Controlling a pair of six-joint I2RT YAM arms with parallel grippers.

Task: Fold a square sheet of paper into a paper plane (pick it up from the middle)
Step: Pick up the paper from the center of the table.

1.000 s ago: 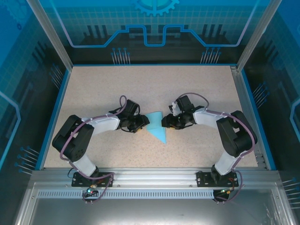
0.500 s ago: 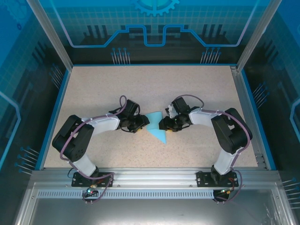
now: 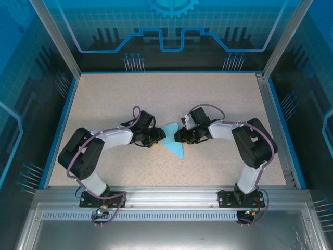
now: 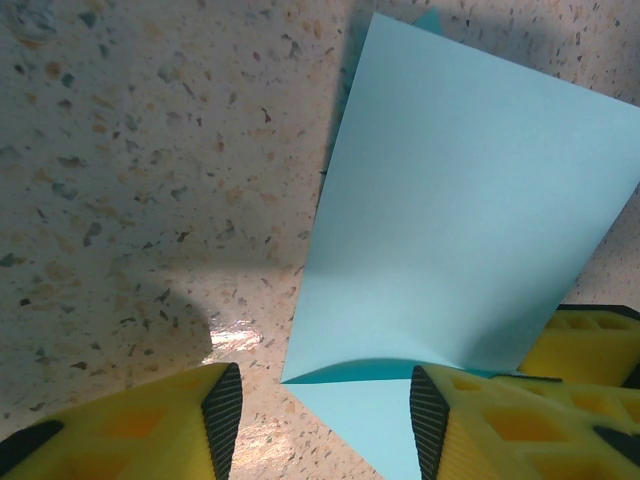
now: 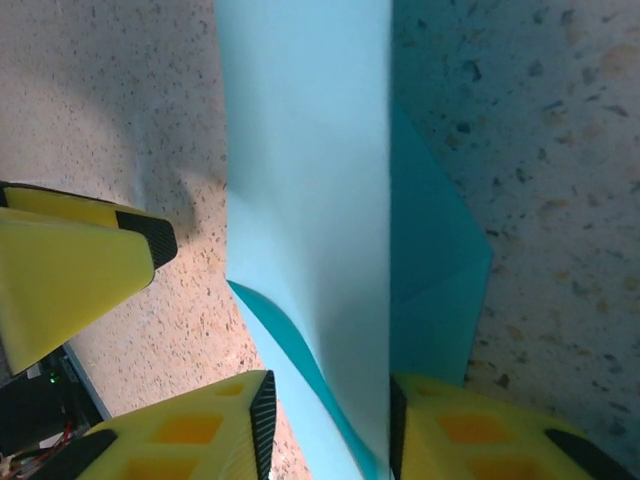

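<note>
The square sheet of paper (image 3: 174,147) is light blue and lies partly folded at the table's middle, between both grippers. In the left wrist view a flap of the sheet (image 4: 460,230) arches up off its lower layer. My left gripper (image 3: 157,137) is at the sheet's left edge, open (image 4: 326,420); the flap's near edge spans the gap between its yellow fingers. My right gripper (image 3: 179,136) reaches in from the right. Its jaws (image 5: 330,425) are open and straddle the raised, bowed flap (image 5: 300,150), whose straight edge runs along the right pad (image 5: 398,425).
The speckled tabletop (image 3: 119,99) is bounded by blue rails and glass walls. The left gripper's yellow finger (image 5: 80,270) shows close beside the paper in the right wrist view. The right gripper's finger (image 4: 590,345) shows in the left wrist view.
The right gripper has slid a little leftward over the paper and its jaws have narrowed around the raised flap. The left arm has stayed still.
</note>
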